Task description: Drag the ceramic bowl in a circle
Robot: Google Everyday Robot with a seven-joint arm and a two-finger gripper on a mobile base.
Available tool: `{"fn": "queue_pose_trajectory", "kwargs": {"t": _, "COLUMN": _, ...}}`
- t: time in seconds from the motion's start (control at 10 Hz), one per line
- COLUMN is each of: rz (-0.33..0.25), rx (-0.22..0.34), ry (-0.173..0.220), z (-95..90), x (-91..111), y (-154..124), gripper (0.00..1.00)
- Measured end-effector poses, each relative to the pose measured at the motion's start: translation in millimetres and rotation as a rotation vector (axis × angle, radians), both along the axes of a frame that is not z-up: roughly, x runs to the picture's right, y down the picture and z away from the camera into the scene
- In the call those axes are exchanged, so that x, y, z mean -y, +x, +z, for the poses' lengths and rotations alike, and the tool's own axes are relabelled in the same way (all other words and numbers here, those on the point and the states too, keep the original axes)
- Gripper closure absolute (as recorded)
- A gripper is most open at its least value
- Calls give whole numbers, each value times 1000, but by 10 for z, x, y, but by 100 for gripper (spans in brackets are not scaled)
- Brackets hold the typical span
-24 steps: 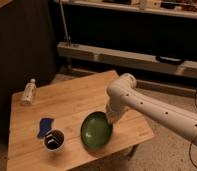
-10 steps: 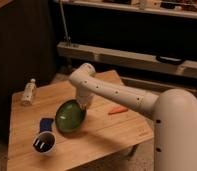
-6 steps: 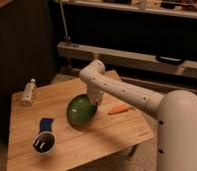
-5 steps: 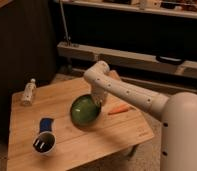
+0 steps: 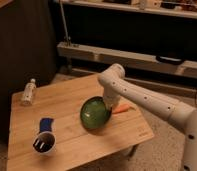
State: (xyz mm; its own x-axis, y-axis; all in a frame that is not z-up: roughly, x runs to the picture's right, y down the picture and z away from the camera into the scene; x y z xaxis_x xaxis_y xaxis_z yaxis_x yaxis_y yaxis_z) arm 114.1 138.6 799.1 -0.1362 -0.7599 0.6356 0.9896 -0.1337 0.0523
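The end effector (image 5: 111,106) is clenched on the rim of the ceramic bowl (image 5: 93,115), which sits tilted near the middle of the table (image 5: 67,100), likely so the arm (image 5: 142,98) can slide it round.

No lettering, label, brand or number can be read on anything. The claw (image 5: 110,106) is seen closed on the right rim of the ceramic bowl (image 5: 93,115), over the bench (image 5: 67,102).

You'll see the bowl (image 5: 94,115) directly under the gripper (image 5: 111,106), which sits at the bowl's right rim as viewed. The bowl is wide, shallow, round and glossy green with a darker rim, its open side facing up.
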Motion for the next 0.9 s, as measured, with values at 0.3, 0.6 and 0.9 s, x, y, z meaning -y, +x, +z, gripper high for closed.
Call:
{"fn": "queue_pose_trajectory", "kwargs": {"t": 0.3, "rz": -12, "rx": 34, "ry": -38, "z": -360, "x": -525, "y": -91, "gripper": 100}}
{"fn": "queue_pose_trajectory", "kwargs": {"t": 0.6, "rz": -62, "rx": 114, "ry": -67, "z": -572, "x": -932, "y": -557, "gripper": 100}}
{"fn": "queue_pose_trajectory", "kwargs": {"t": 0.9, "rz": -89, "rx": 171, "ry": -51, "z": -418, "x": -746, "y": -1230, "gripper": 100}}
